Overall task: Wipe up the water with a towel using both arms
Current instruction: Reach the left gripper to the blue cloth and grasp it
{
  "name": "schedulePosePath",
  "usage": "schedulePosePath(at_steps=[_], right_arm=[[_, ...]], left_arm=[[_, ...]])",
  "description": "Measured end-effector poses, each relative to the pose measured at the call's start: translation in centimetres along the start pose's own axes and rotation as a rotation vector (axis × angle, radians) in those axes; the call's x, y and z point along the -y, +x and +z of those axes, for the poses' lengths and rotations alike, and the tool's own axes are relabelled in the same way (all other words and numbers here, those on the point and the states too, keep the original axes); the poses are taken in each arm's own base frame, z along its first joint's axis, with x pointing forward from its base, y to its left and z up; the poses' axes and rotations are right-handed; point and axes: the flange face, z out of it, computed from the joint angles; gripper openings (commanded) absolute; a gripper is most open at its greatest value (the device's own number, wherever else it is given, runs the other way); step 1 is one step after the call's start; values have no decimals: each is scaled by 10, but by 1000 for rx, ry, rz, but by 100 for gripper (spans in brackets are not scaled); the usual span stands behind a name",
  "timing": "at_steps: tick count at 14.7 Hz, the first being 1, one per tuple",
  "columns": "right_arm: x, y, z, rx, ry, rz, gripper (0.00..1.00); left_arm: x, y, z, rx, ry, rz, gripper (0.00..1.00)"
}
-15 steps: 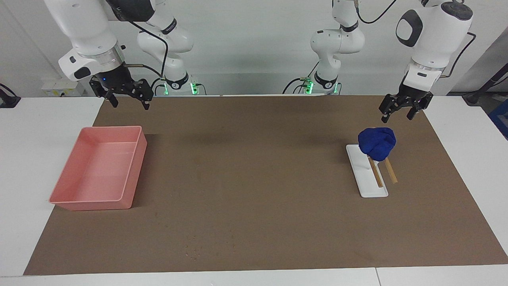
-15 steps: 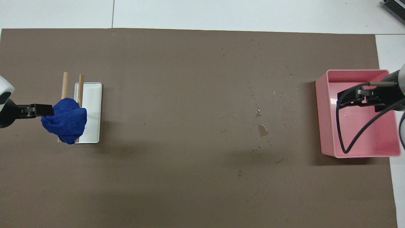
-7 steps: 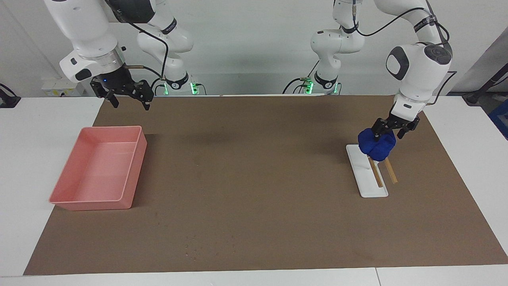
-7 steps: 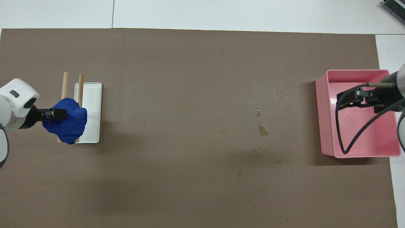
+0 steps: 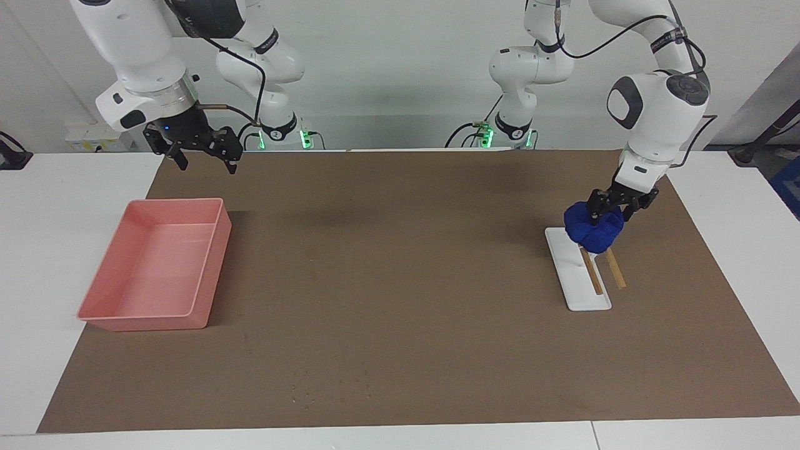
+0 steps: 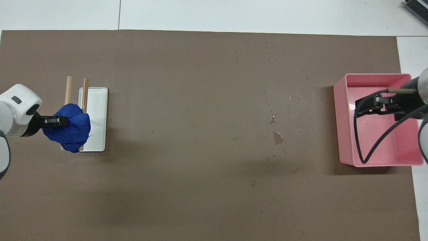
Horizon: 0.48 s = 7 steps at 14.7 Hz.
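Centrally, the towel [image 5: 592,229], a small deep-blue soft cloth bunched into a lumpy bundle, sits at the left arm's end of the brown table mat [image 5: 400,350], resting on two thin wooden sticks [image 5: 600,270] and on the end of the flat white rectangular tray [image 5: 578,289] nearer to the robots. Judged light, limp and compressible: it should deform under a pinch rather than slip, and may unfurl or trail when lifted. Best hold is prob. the top crown of the bundle, pinching a thick fold, not a loose edge.

Left gripper [image 5: 615,209], black claw: down on the bundle's top, fingers pressed into the cloth and partly closed about a fold. Towel is not yet lifted; it lies on the sticks, w/ the bundle drawn in a little under the claw. Overhead view shows the same: left gripper [image 6: 57,121] buried in the blue cloth [image 6: 68,132].

Water: a small puddle [image 6: 278,137] w/ scattered droplets on the mat, toward the right arm's end, well apart from the towel and near the pink rectangular plastic tray [image 5: 209,262]. The carry across the mat is judged long; a loose pinch could shed the cloth en route.

Right gripper [image 5: 200,150]: waits raised over the pink tray; claw wide open, holding nothing.
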Motion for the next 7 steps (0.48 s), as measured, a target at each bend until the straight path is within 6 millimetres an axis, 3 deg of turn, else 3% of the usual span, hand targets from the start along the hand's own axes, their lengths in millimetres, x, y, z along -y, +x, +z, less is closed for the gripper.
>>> schedulePosePath(at_steps=[5,7], right_arm=[[0,-1,-1,-2,0,0,100],[0,-1,-1,-2,0,0,100]], left_arm=[[-6,1,-11,35,-5,5,0],[-5,5,-27,60,-4,-17,0]])
